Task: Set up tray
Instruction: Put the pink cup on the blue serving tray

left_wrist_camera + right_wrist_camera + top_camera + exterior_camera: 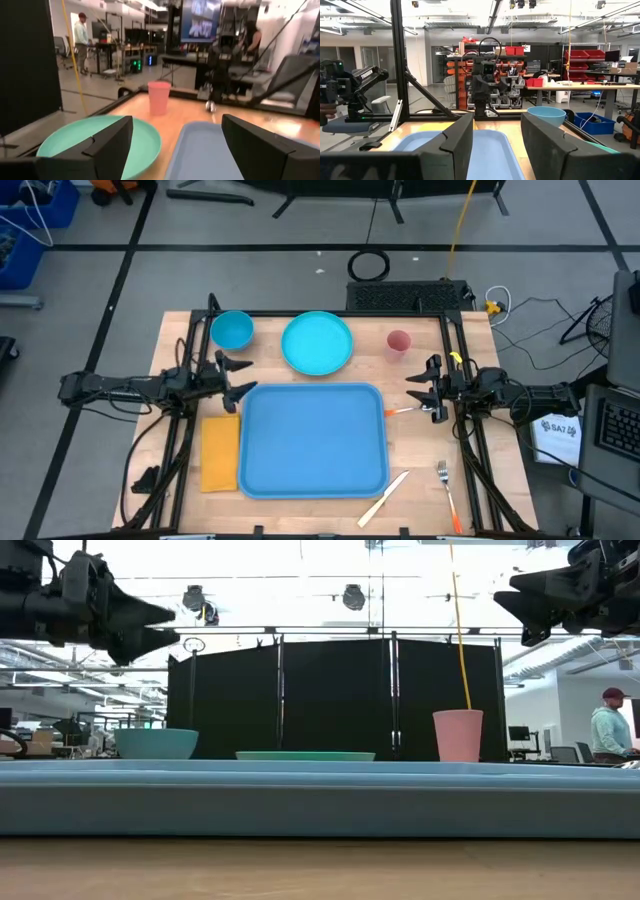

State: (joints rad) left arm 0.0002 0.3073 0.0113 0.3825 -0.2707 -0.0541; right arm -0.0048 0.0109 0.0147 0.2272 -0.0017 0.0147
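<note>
The large blue tray (pixel 312 438) lies flat in the middle of the table; its rim (pixel 320 790) fills the low view. My left gripper (pixel 236 377) hovers open above the tray's far left corner, fingers pointing toward the table's right. My right gripper (pixel 416 390) hovers open just off the tray's right edge, pointing left, near an orange-handled utensil (pixel 402 411) lying on the table. A turquoise plate (pixel 317 342), a blue bowl (pixel 232 330) and a pink cup (pixel 398 342) stand beyond the tray. An orange-yellow napkin (pixel 220 452) lies left of the tray.
A pale knife (pixel 385 497) lies off the tray's near right corner, a fork with an orange handle (pixel 447 489) further right. Black frame rails (pixel 460 350) run along the table's left, right and far sides. A person (pixel 610 728) stands in the room behind.
</note>
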